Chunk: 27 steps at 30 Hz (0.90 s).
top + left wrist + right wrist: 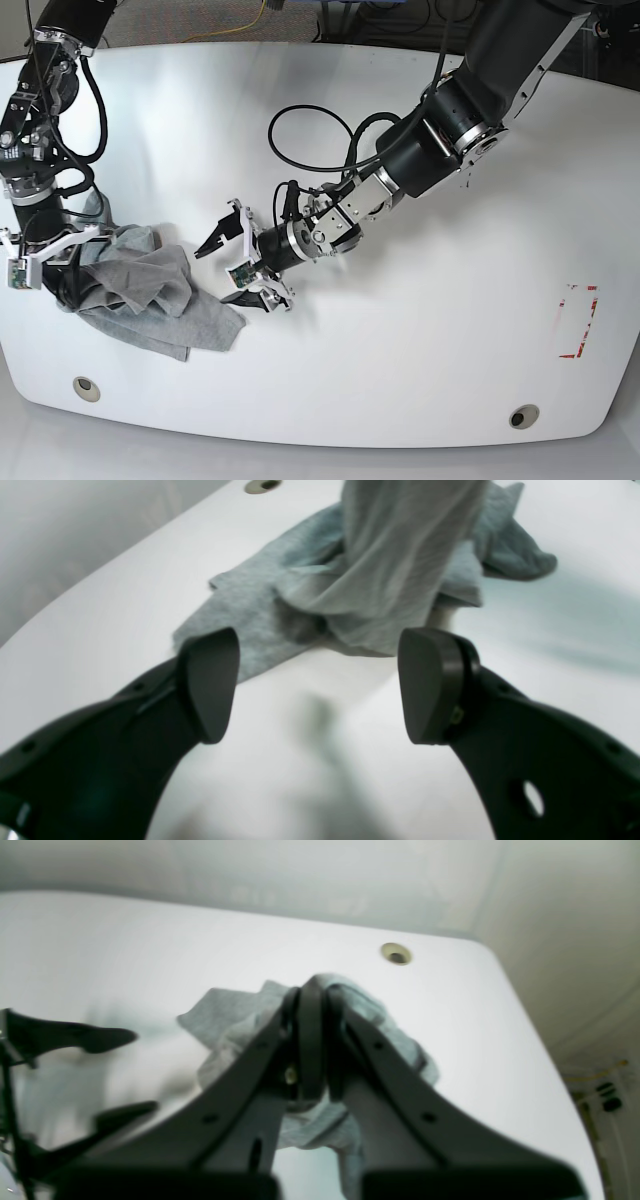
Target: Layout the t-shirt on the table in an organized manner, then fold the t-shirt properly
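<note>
At the left edge of the base view, the right gripper (70,262) is clenched on a bunch of the t-shirt (165,300) and lifts it, the rest trailing crumpled onto the table (420,340) toward lower centre. Just right of the cloth, the left gripper (232,268) hangs with jaws spread and empty. The shirt's loose edge lies directly ahead of those jaws, so this nearer arm looks best placed to grasp it.
</note>
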Each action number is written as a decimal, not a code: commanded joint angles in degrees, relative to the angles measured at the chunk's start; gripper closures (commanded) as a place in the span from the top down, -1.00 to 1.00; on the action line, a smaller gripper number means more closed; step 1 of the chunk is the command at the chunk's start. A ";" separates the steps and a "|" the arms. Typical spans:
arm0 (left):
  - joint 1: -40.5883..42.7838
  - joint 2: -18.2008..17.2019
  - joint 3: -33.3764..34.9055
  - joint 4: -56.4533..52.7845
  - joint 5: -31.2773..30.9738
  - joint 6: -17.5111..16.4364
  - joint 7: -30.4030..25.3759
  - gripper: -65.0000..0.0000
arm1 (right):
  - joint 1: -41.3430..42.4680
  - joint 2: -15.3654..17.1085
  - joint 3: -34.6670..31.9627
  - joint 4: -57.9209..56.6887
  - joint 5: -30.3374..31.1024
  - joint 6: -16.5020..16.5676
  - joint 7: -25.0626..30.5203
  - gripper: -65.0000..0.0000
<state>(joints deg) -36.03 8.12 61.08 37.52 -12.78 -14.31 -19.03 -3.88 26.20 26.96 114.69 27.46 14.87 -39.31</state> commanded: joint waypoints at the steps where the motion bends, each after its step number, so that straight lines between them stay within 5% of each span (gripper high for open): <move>1: -1.55 0.88 1.12 1.21 -0.72 0.11 -2.03 0.41 | 0.85 0.93 -0.72 0.95 0.71 0.12 1.55 -1.00; 27: 1.26 0.88 -1.17 8.33 -0.37 0.46 -2.03 0.41 | 0.67 -3.12 -9.77 1.04 0.62 -0.15 1.64 -1.00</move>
<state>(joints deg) -33.06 8.16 60.84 44.95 -12.53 -14.13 -19.31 -3.95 22.13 17.37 114.69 27.68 15.05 -39.24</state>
